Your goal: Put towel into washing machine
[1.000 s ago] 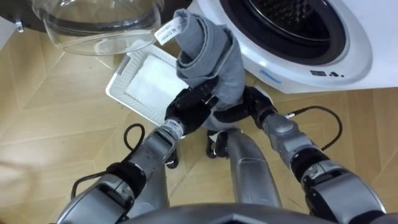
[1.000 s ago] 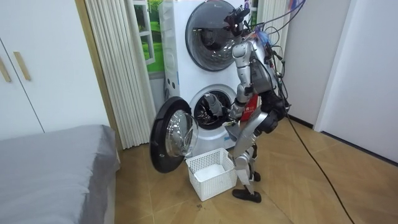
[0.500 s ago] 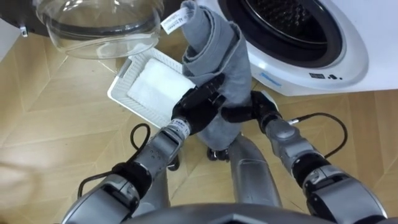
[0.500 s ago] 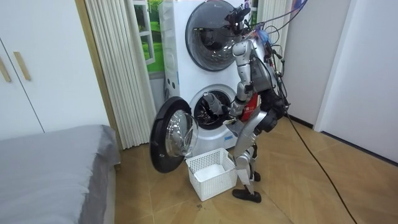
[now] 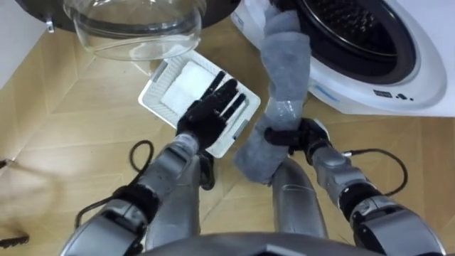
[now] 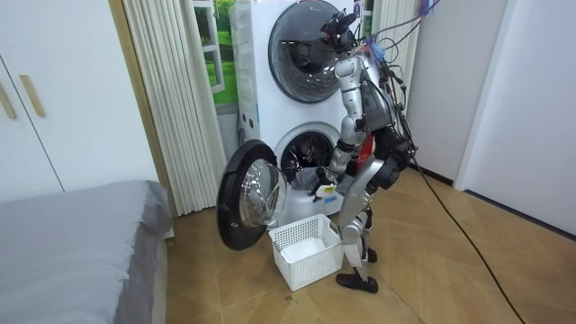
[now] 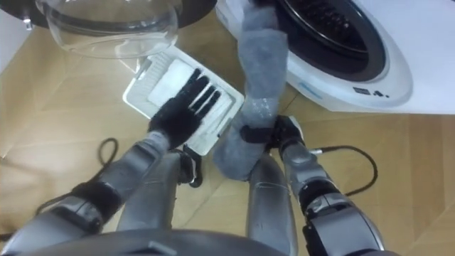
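Right hand (image 5: 297,135) fingers clamp round the grey towel (image 5: 284,71); above them its top reaches the washing machine (image 5: 402,82) mouth, below them the tail hangs outside. Left hand (image 5: 208,116) fingers are spread, empty, over the basket (image 5: 153,96). Barely begun, I judge: nearly all the towel needs feeding in

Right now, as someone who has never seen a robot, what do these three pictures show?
A two-legged robot stands at a washer; one picture comes from a camera across the room. The other two look down from its head, past its arms. Its right robot hand grips a grey towel, whose top reaches the washer's open mouth. The left robot hand is open, above a white basket on the floor. The glass door stands open.
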`<state>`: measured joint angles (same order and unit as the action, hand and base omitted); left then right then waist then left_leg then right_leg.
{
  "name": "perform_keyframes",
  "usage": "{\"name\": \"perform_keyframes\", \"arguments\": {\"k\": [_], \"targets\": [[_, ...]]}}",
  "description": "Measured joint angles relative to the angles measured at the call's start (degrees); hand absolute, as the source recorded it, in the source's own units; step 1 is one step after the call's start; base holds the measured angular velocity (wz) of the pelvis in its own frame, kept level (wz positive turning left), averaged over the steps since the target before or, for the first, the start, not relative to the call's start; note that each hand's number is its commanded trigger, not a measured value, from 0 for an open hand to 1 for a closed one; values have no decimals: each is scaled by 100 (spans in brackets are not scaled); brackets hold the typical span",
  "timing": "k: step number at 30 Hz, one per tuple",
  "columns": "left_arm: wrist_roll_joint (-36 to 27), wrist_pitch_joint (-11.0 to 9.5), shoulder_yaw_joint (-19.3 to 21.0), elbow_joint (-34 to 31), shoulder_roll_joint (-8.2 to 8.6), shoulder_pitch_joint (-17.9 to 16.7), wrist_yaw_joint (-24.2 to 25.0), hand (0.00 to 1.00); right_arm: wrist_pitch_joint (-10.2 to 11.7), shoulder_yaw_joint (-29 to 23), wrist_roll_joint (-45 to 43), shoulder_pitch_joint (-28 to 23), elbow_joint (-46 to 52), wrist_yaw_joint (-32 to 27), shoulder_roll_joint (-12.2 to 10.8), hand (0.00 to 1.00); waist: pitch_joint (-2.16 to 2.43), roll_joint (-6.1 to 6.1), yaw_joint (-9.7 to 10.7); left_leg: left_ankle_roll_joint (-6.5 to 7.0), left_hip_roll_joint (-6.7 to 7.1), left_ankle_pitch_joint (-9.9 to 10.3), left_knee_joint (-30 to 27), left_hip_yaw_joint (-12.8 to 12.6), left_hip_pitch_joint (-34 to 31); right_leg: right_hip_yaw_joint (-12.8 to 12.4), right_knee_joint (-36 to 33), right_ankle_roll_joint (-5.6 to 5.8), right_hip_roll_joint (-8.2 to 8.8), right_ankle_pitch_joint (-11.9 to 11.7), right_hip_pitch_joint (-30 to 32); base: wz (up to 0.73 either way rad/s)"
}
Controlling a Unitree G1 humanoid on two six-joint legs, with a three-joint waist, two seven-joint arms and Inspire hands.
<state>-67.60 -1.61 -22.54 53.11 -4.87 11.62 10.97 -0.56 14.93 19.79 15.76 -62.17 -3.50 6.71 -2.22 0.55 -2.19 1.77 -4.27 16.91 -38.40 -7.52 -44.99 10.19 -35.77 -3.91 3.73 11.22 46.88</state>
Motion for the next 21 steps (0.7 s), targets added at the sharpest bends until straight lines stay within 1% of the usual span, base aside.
{"name": "perform_keyframes", "arguments": {"k": [2, 4, 5, 6, 8, 10, 11, 12, 14, 15, 17, 19, 21], "targets": [[625, 26, 16, 3, -125, -132, -360, 0, -31, 0, 399, -6, -7, -3, 124, 100, 1, -4, -6, 2, 4, -1, 38, -2, 0, 6, 13, 2, -2, -1, -3, 0], [1012, 46, 69, 54, -124, -256, -583, 0, -58, -76, 640, 32, -61, 2, 176, 100, 0, -4, -24, 3, 9, -1, 48, -15, 2, 7, 8, 3, 3, 0, -2, 0], [1330, 59, 150, 130, -118, -263, -715, 0, -89, -150, 840, 66, -113, 28, 207, 100, 0, -3, -44, 5, 15, -3, 54, -33, 13, 12, -9, 7, 16, 3, 1, 0], [1471, 65, 195, 169, -99, -259, -766, 0, -94, -185, 942, 88, -158, 55, 221, 100, -1, -2, -48, 8, 21, -5, 56, -27, 21, 14, -14, 7, 25, 3, 1, 0], [1811, 99, 224, 222, -88, -210, -955, 0, -201, -281, 1229, 212, -209, 117, 277, 100, -6, 7, -51, 17, 59, -12, 62, -30, 46, 11, -49, 11, 57, 11, 1, 0], [1900, 126, 224, 220, -88, -197, -1050, 0, -216, -282, 1400, 235, -211, 116, 324, 100, -19, 28, -14, 36, 102, -32, 52, -31, 64, 16, -95, 29, 119, 46, 0, 9], [1935, 127, 227, 206, -100, -201, -1069, 0, -222, -282, 1467, 247, -200, 116, 331, 100, -39, 60, 8, 40, 110, -34, 29, -32, 66, 17, -110, 34, 139, 65, -5, 7], [1983, 122, 260, 198, -113, -184, -1090, 0, -267, -282, 1602, 256, -170, 116, 330, 100, -73, 116, 13, 43, 111, -36, 11, -31, 63, 17, -129, 35, 145, 70, -6, 4], [1997, 111, 306, 171, -129, -169, -1166, 0, -335, -281, 1863, 263, -156, 120, 342, 100, -102, 175, 30, 49, 110, -38, -24, -12, 33, 45, -147, 37, 155, 74, -2, 6], [1998, 104, 320, 172, -126, -164, -1184, 0, -344, -281, 1951, 262, -156, 120, 357, 100, -101, 180, 34, 51, 110, -37, -29, -1, 18, 65, -144, 37, 163, 74, -2, 11], [2106, 82, 319, 173, -126, -150, -1223, 0, -398, -295, 2297, 270, -158, 120, 476, 100, -101, 213, 49, 79, 147, -53, -16, 4, 6, 92, -179, 45, 215, 70, 13, 12], [2168, 57, 319, 169, -127, -149, -1293, 0, -407, -461, 2375, 309, -173, 117, 518, 100, -102, 256, 60, 88, 173, -58, -18, 2, 13, 65, -215, 58, 230, 76, 21, 2], [2365, 19, 322, 168, -163, -149, -1323, 0, -414, -648, 2504, 403, -180, 110, 587, 100, -93, 349, 69, 89, 178, -59, -17, 3, 7, 66, -214, 58, 229, 76, 28, 0]]}}
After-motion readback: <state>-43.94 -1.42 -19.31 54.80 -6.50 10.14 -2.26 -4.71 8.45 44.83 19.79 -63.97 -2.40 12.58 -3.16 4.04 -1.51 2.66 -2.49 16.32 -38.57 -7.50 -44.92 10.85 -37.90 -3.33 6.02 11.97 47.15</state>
